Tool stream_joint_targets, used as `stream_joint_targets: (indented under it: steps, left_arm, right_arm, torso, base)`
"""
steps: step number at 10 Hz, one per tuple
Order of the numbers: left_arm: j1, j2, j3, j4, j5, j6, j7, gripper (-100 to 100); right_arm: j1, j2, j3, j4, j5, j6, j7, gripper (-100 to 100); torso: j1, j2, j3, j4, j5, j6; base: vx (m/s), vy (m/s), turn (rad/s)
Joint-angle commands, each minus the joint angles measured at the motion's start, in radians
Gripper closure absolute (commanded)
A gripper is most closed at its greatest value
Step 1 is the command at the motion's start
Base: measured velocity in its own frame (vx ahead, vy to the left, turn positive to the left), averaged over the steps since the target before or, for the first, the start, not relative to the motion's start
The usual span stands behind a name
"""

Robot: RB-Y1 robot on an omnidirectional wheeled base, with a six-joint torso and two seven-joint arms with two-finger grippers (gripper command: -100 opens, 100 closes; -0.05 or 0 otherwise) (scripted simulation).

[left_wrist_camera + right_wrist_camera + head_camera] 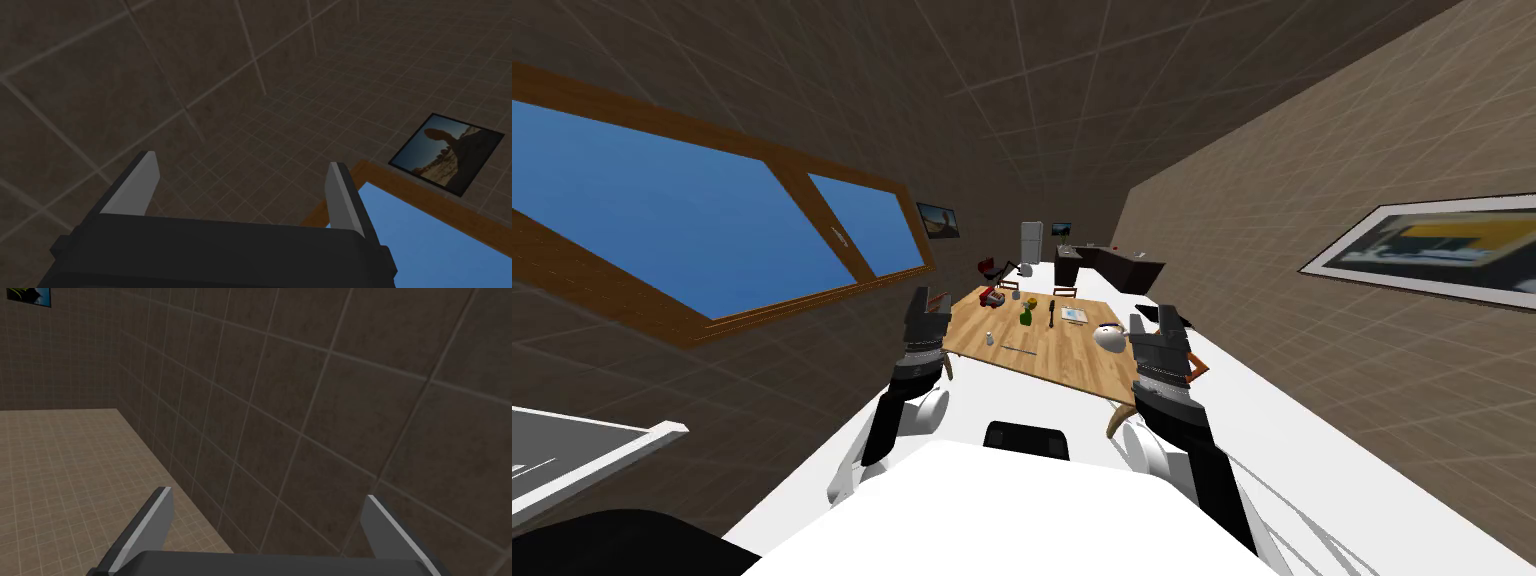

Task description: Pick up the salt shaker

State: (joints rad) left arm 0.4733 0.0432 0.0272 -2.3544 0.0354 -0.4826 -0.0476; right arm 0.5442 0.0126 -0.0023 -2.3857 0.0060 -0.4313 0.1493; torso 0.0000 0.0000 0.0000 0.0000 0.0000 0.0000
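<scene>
The salt shaker (pixel 989 339), small and white, stands near the front left part of the wooden table (pixel 1072 360) ahead of me. My left gripper (pixel 932 300) is raised beside the table's left edge, up and left of the shaker and apart from it. In the left wrist view, the left gripper (pixel 242 172) is open and empty. My right gripper (pixel 1155 322) is held up by the table's right edge. The right gripper (pixel 267 508) is also open with nothing between its fingers.
On the table are a green bottle (pixel 1026 317), a red object (pixel 990 298), a black object (pixel 1051 313), a flat paper (pixel 1075 315), a white round object (pixel 1109 337) and a thin utensil (pixel 1018 349). Brown chairs stand at the far edge. A fridge (pixel 1031 243) and dark counters (pixel 1112 265) lie beyond.
</scene>
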Motion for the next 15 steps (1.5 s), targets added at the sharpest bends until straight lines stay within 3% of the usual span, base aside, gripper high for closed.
stream_joint_targets:
  steps: [1,8,10,15]
  left_arm:
    - [0.017,0.034,-0.002,0.032,-0.001,0.01,0.004,-100]
    - [0.141,0.138,-0.019,0.235,-0.007,0.075,0.043,-100]
    - [0.141,0.138,-0.019,0.252,-0.007,0.075,0.043,-100]
    - [0.216,0.181,-0.031,0.373,-0.011,0.112,0.068,-100]
  right_arm:
    - [0.0,0.0,0.0,0.0,0.0,0.0,0.0,0]
    - [0.0,0.0,0.0,0.0,0.0,0.0,0.0,0]
    - [0.0,0.0,0.0,0.0,0.0,0.0,0.0,0]
    - [0.0,0.0,0.0,0.0,0.0,0.0,0.0,0]
  torso:
    - [0.0,0.0,0.0,0.0,0.0,0.0]
    - [0.0,0.006,0.003,0.001,0.0,0.001]
    - [0.0,0.005,0.003,0.001,0.0,-0.001]
    - [0.0,0.003,0.002,0.001,0.0,0.0]
  base:
    - [-0.025,0.0,-0.253]
    - [-0.069,-0.003,-0.313]
    - [-0.046,-0.017,-0.032]
    - [-0.042,-0.02,-0.237]
